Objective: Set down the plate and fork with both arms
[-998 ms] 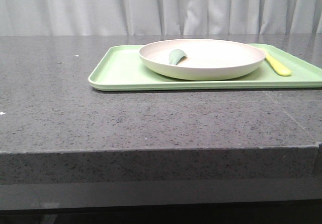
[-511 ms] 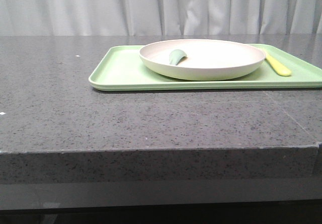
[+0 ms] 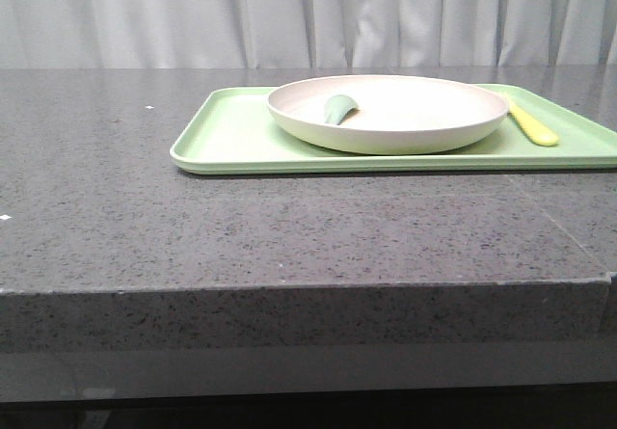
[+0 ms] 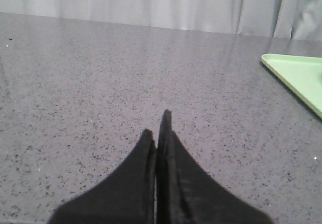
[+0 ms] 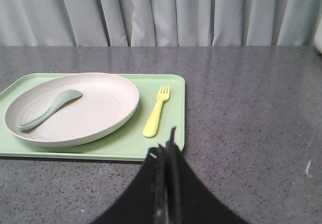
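The cream-white plate [image 3: 390, 111] sits on a light-green tray [image 3: 231, 135] at the back right of the grey stone table; it also shows in the right wrist view [image 5: 75, 105]. The pale yellow fork [image 3: 532, 125] lies on the tray just right of the plate, tines away from me in the right wrist view [image 5: 156, 112]. My right gripper [image 5: 166, 142] is shut and empty, over the table near the tray's near right corner, close to the fork's handle. My left gripper [image 4: 157, 123] is shut and empty over bare table, left of the tray's corner [image 4: 297, 75].
A greyish-green spoon [image 3: 337, 109] lies inside the plate, also seen in the right wrist view [image 5: 48, 109]. A pale curtain [image 3: 308, 14] hangs behind the table. The table's front edge [image 3: 308, 289] runs across the front view. Neither arm shows in the front view.
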Controlling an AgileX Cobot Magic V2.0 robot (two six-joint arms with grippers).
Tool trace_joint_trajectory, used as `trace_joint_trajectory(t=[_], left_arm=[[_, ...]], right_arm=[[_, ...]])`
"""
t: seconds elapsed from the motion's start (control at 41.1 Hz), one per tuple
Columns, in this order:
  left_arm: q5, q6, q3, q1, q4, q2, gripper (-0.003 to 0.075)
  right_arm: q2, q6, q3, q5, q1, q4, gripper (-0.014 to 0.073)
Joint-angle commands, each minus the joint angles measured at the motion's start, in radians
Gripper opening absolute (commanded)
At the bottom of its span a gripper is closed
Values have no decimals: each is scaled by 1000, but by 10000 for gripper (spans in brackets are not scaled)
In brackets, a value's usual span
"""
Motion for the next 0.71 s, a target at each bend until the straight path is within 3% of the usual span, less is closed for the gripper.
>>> trace_joint_trajectory(t=[0.0, 0.682], left_arm=[[-145, -2, 15, 0, -7, -23, -18], [-127, -2, 12, 0, -7, -21, -18]], right_arm=[[9, -11, -23, -84, -5, -13, -64], [9, -11, -23, -84, -5, -13, -64]])
